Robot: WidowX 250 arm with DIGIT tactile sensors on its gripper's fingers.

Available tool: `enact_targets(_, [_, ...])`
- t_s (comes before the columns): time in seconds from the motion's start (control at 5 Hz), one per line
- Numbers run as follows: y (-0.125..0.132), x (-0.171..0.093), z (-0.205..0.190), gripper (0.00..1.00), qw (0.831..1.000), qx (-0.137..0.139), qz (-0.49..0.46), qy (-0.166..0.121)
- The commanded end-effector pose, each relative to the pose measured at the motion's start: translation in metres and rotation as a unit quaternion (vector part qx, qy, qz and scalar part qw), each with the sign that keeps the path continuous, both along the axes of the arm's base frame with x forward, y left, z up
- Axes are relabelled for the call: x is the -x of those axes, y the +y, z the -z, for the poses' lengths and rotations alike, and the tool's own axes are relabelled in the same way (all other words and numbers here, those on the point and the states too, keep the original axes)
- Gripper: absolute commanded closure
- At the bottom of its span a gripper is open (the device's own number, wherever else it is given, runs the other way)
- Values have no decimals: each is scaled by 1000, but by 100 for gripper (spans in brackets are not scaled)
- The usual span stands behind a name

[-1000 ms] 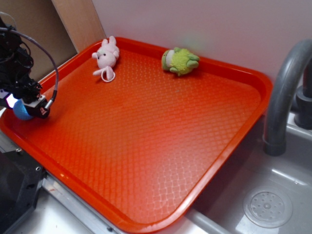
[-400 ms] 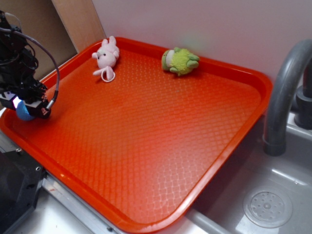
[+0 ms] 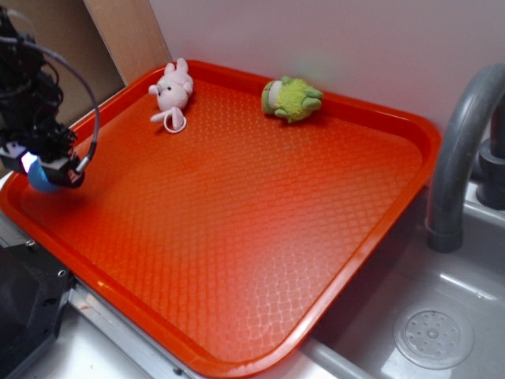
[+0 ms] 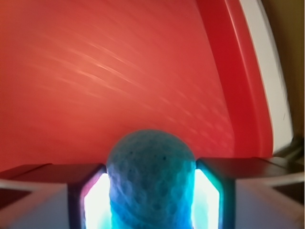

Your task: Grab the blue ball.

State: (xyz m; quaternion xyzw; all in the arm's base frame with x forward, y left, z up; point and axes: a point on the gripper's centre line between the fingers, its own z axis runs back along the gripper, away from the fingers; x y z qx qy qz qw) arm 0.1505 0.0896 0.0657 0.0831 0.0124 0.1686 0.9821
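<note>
From the exterior view I see my black gripper (image 3: 41, 167) at the far left edge of the textured orange plastic tray (image 3: 371, 229), with the small round light-blue ball (image 3: 38, 178) caught between its fingers; only the lower part of the ball shows beneath the black body. I cannot tell from here whether the ball touches the tray floor or hangs just above it. A grey cable (image 3: 79, 87) loops from the arm down to the gripper. At the tray's back rim lies a pink plush bunny (image 3: 172, 91), and further along that rim a green plush toy (image 3: 290, 99), both well apart from the gripper. A grey curved faucet (image 3: 458, 158) rises over the metal sink (image 3: 442, 316) on the right.

In the wrist view the fuzzy, knitted-looking ball (image 4: 151, 179) fills the gap between the two glowing pads (image 4: 97, 202), which press against its sides, so the jaws are closed onto it. Beyond it I see the tray's red floor and raised rim (image 4: 238, 71).
</note>
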Motion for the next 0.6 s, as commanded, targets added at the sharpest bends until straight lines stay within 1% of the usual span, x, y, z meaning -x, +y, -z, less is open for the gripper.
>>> enact_targets(0.0, [-64,-46,-115,100,996,0,73,-54])
enact_targets(0.2, [-75,-50,-156,100,994,24,90,-61])
enact_targets(0.4, [-81,-46,-171,100,990,60,106,-71])
